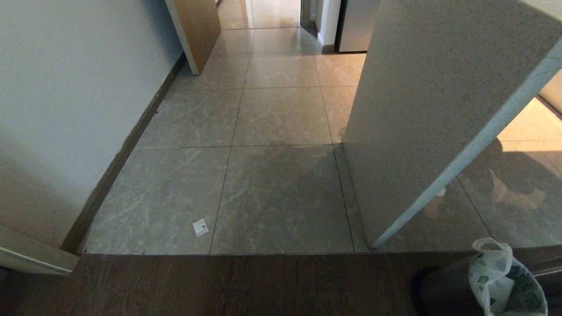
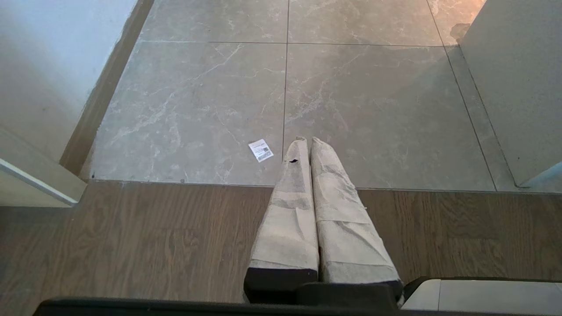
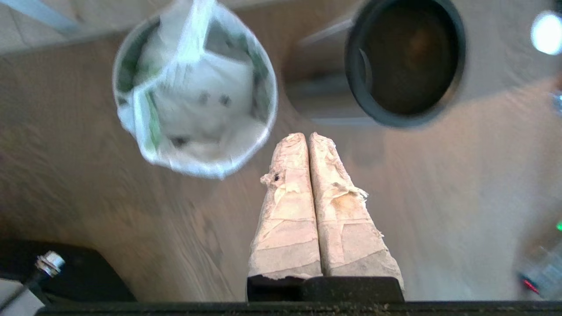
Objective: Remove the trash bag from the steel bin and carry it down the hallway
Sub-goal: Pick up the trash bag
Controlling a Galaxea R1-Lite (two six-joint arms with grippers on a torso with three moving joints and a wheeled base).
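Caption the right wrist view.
Shut right gripper above wooden floor, between the leaf-print trash bag and empty steel bin.

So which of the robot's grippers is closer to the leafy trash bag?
Right. The right gripper is shut just beside the trash bag, not touching it. The left gripper is shut over the floor near a paper scrap, bag nowhere near.

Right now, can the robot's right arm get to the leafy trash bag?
Probably yes. The right gripper hangs shut above the wooden floor, right beside the trash bag, with nothing between them. It would need to open first.
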